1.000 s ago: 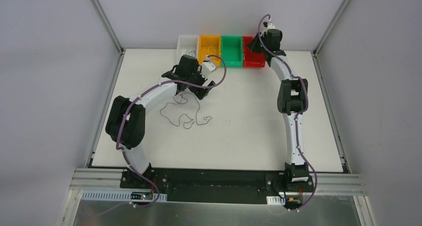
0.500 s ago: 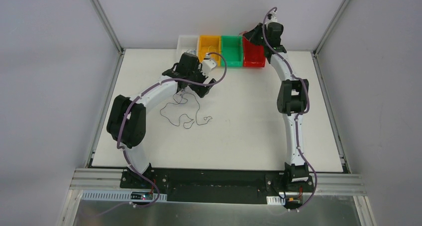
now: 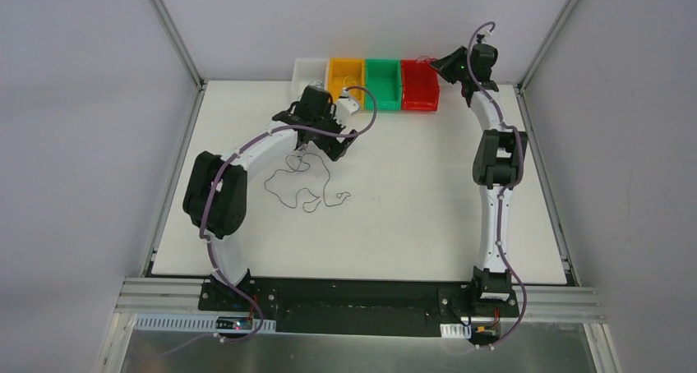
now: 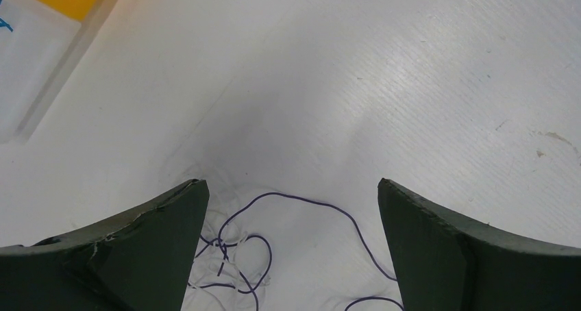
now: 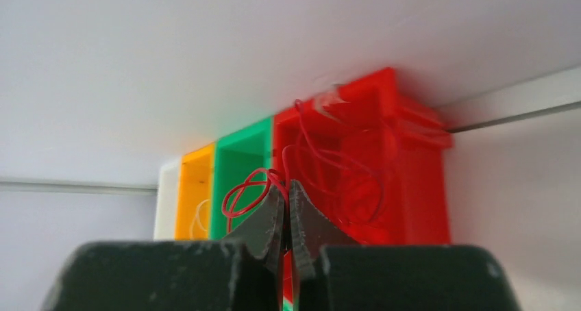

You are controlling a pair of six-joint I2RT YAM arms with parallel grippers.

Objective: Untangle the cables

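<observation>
Currently the left gripper (image 4: 288,188) is held low over the table (image 3: 427,209), jaws spread wide, nothing between them. The tangled cables (image 3: 302,181) are spread loose on the table, left of centre, just near-side of that gripper. In the left wrist view a thin purple-blue strand is seen looping between the two fingers, knotted with paler strands near the left finger (image 4: 157,229). No contact between fingers and strands can be made out.

The right gripper (image 5: 286,188) is raised at the far right corner, beside the red bin (image 3: 419,87). Its jaws are pressed together on a red cable (image 5: 246,188), which is curled in a small loop left of the fingertips and trailed in thin loops into the red bin.

Four bins are lined up along the far table edge: white bin (image 3: 307,67), yellow bin (image 3: 345,79), green bin (image 3: 382,84), then red.
</observation>
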